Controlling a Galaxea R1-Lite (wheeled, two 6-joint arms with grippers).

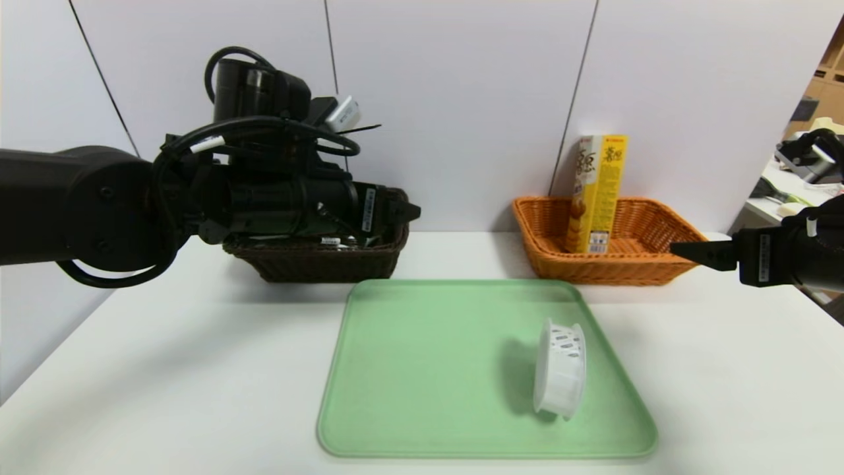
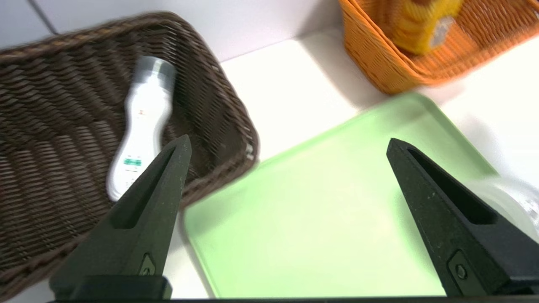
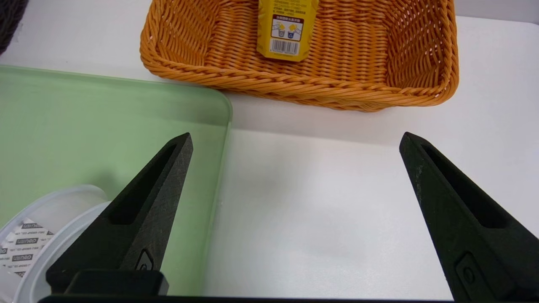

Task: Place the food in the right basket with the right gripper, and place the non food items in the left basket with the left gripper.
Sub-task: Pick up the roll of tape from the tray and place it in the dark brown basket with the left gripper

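Non food items come first for us, nearest to farthest: the squat white tub [image 1: 560, 369] lies on its side on the green tray [image 1: 422, 396], toward the tray's right half, and nothing grips it. We judge it the one piece left to sort. Our right tool [image 3: 294, 168] hangs parked over the bare tabletop [image 1: 165, 369] just right of the tray, its jaws wide and empty. Our left tool [image 2: 288, 168] is at the near rim of the left basket [image 2: 50, 126], jaws spread wide with nothing between them. Inside that dark basket the slim white bottle [image 2: 141, 126] lies flat, so that half looks done. Farthest back, the food [image 1: 597, 194] stands upright in the right basket [image 1: 659, 264], which we count as finished too.
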